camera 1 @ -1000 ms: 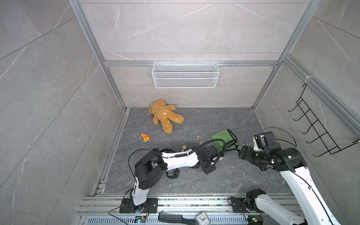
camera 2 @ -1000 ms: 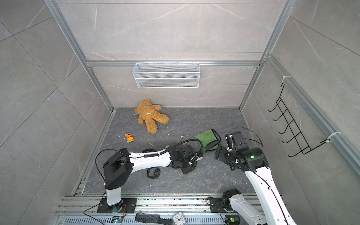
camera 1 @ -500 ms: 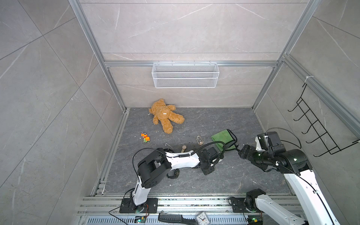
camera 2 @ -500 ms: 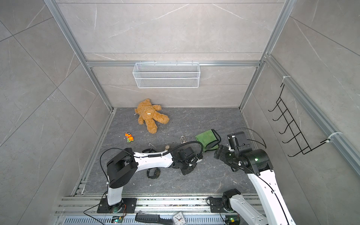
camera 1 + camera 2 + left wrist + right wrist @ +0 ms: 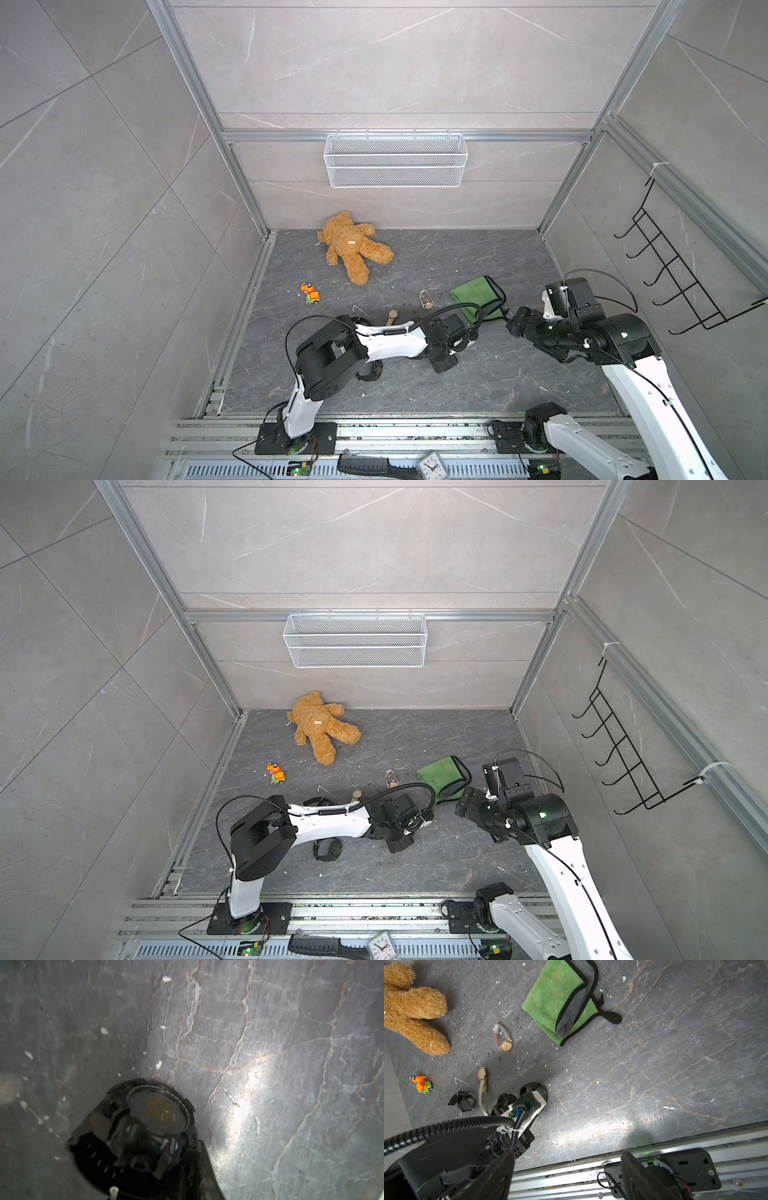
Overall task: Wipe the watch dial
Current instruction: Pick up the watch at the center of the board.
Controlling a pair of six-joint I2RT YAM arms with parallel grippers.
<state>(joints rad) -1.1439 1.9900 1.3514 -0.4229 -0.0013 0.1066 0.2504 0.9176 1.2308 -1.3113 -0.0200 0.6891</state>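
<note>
A black watch (image 5: pixel 145 1126) is held in my left gripper (image 5: pixel 166 1165), which is shut on its strap low over the dark stone floor (image 5: pixel 270 1064). Its round dial (image 5: pixel 158 1111) faces the left wrist camera, with a brownish patch on the glass. The right wrist view shows that watch (image 5: pixel 536 1087) under the left wrist. A folded green cloth (image 5: pixel 473 293) with black edging lies on the floor, also seen in the right wrist view as the cloth (image 5: pixel 556 1001). My right gripper (image 5: pixel 566 1167) is open and empty, hovering beside the cloth in both top views as the right gripper (image 5: pixel 515 324).
Two gold watches (image 5: pixel 505 1045) (image 5: pixel 481 1074) and another black watch (image 5: pixel 466 1102) lie behind my left arm. A teddy bear (image 5: pixel 353 249) and a toy car (image 5: pixel 311 293) sit further back. A comb (image 5: pixel 374 465) and a clock (image 5: pixel 432 467) lie by the front rail.
My left gripper has closed on the black watch. The right arm has shifted slightly to the right, its gripper still open.
</note>
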